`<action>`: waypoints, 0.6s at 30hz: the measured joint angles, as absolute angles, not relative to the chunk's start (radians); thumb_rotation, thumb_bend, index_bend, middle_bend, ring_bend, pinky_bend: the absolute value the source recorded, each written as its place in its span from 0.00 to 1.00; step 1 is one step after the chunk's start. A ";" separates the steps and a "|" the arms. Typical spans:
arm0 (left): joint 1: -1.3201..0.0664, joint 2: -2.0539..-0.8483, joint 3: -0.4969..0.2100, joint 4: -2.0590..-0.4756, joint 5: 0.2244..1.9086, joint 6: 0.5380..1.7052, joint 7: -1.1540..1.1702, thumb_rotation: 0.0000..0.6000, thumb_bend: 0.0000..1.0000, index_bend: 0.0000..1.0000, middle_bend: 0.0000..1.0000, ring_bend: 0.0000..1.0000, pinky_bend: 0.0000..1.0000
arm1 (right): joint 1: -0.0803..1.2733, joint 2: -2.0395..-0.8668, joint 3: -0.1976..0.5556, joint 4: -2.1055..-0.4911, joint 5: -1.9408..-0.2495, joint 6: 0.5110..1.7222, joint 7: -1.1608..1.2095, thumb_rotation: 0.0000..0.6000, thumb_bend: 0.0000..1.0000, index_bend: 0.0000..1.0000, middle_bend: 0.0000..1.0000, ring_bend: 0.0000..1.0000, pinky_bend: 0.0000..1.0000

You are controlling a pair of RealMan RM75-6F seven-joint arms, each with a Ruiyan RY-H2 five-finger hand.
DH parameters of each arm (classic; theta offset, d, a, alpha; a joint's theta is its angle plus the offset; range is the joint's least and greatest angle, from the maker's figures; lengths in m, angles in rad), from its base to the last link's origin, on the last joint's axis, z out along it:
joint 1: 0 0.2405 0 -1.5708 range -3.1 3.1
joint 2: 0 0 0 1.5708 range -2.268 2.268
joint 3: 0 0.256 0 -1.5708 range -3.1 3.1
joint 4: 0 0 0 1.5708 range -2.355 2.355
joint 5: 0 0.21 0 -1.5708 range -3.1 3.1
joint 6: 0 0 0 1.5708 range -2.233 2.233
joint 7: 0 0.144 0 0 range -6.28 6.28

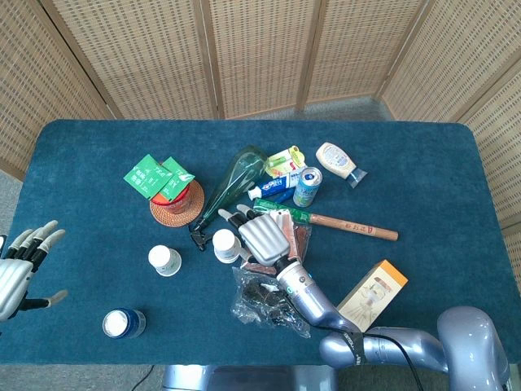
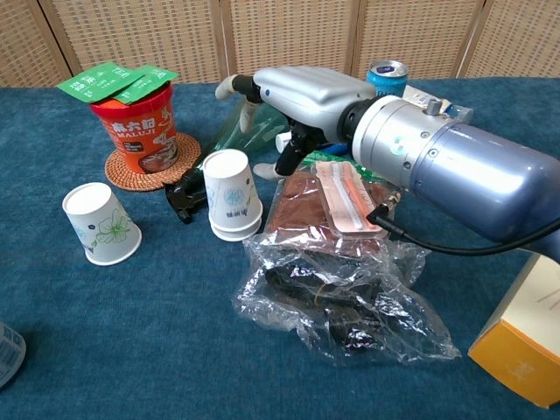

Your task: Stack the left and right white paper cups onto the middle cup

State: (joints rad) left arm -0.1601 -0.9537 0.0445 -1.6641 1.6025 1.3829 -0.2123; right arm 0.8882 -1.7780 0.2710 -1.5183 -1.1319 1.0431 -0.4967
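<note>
Two white paper cups sit nested upside down as one stack (image 1: pixel 225 244) (image 2: pixel 233 194) at the table's middle. My right hand (image 1: pixel 262 236) (image 2: pixel 302 92) hovers just behind and right of the stack, fingers spread and holding nothing, its thumb close to the stack's side. Another white cup with a flower print (image 1: pixel 165 261) (image 2: pixel 101 224) stands upside down alone to the left. At the far left edge of the head view my left hand (image 1: pixel 20 265) is open and well away from the cups.
A red noodle tub (image 2: pixel 140 131) on a coaster stands behind the cups, beside a green bottle (image 1: pixel 236 183). A brown packet (image 2: pixel 328 206) and crumpled plastic bag (image 2: pixel 341 297) lie right of the stack. A can (image 1: pixel 307 186) and orange box (image 2: pixel 525 341) are further right.
</note>
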 measured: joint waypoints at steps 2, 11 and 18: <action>-0.160 -0.954 0.045 -1.663 1.602 1.383 -0.213 1.00 0.21 0.04 0.00 0.00 0.05 | 0.887 -1.776 0.270 -1.522 -1.135 1.048 -0.496 1.00 0.35 0.04 0.24 0.09 0.53; -0.163 -0.955 0.046 -1.656 1.600 1.374 -0.210 1.00 0.21 0.04 0.00 0.00 0.05 | 0.839 -1.703 0.246 -1.576 -1.178 1.100 -0.474 1.00 0.33 0.05 0.22 0.08 0.51; -0.165 -0.965 0.044 -1.656 1.594 1.369 -0.188 1.00 0.21 0.04 0.00 0.00 0.05 | 0.753 -1.575 0.198 -1.598 -1.274 1.165 -0.354 1.00 0.30 0.07 0.20 0.07 0.47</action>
